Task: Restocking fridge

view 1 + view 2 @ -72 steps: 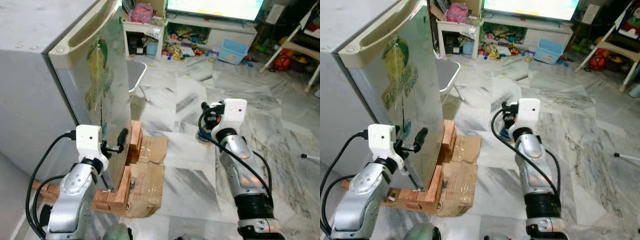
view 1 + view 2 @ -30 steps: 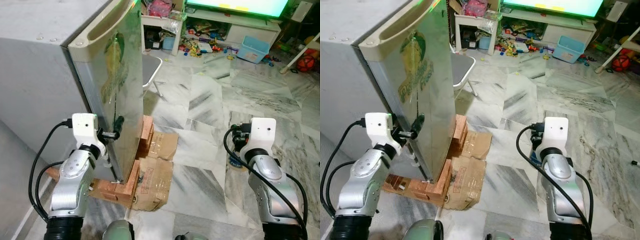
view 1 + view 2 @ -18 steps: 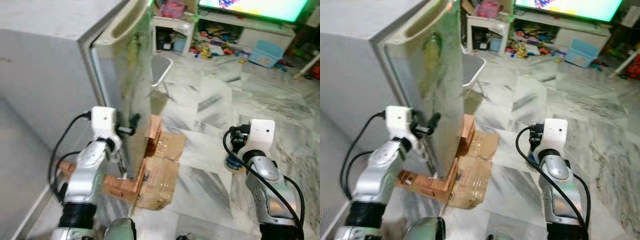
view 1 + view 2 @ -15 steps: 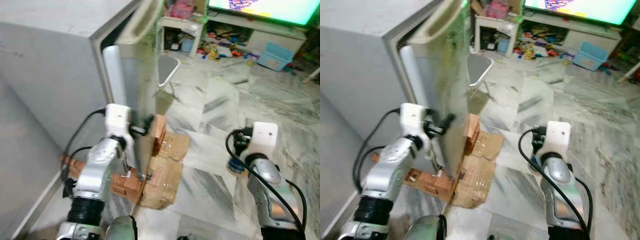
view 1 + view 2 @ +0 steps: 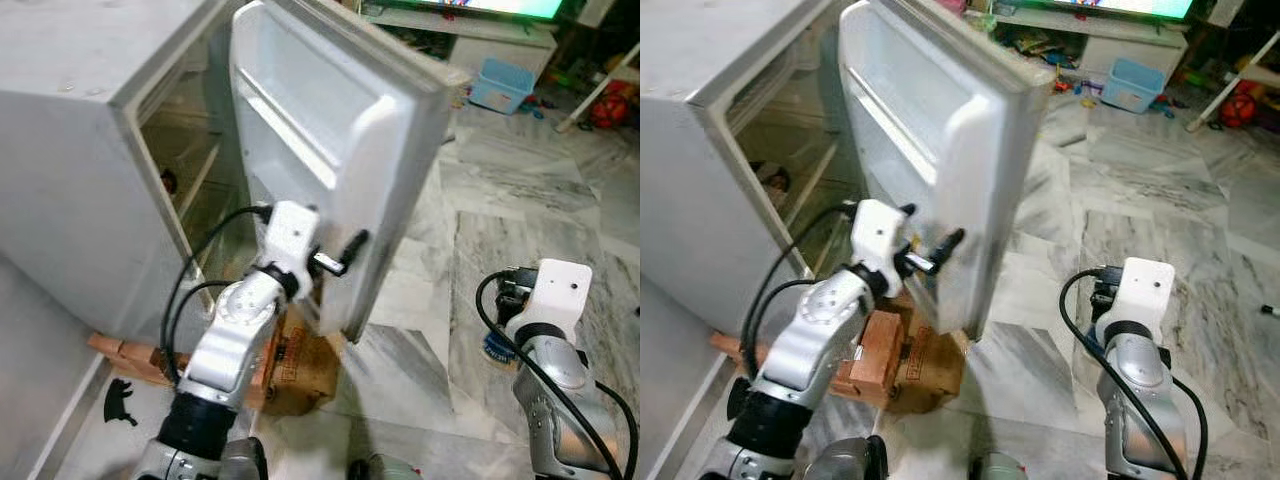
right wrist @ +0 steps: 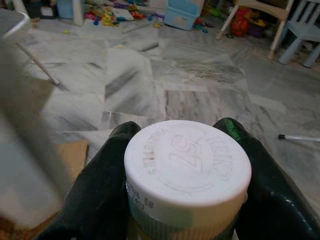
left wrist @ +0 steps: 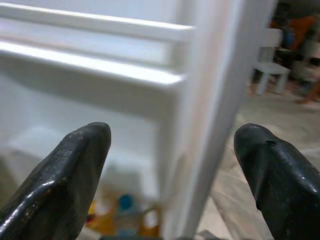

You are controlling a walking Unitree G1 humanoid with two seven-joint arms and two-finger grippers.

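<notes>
The item to be stocked is a jar with a white cap (image 6: pixel 187 167). The right gripper (image 6: pixel 180 172) is clamped on it, one black finger on each side of the cap. The cap faces the wrist camera, and the long axis of the jar runs across the fingers. In the head views the right gripper is low on the right, over the marble floor (image 5: pixel 520 200), with the jar tucked under the wrist housing.

The fridge (image 5: pixel 70 150) stands on the left of the scene. Its door (image 5: pixel 330 130) is swung open toward the robot and shows its white inner liner and moulded door shelves. The cavity behind it is open, and wire shelves (image 5: pixel 195 165) can be made out inside; a small dark object sits on one, too small to identify.

The left gripper (image 5: pixel 345 255) is at the free edge of the door, low down. Its fingers are spread apart, one on the liner side and one on the outer side.

Controlling relation: the cavity lies left of and farther than the jar, and the open door stands between the two. The right arm holds the load but is the arm farther from the opening. By judgement, the jar must pass around the near edge of the door and then travel left and away into the cavity, or go onto a door shelf.

The fridge base rests on bricks (image 5: pixel 880 365) and flattened cardboard (image 5: pixel 300 360).
</notes>
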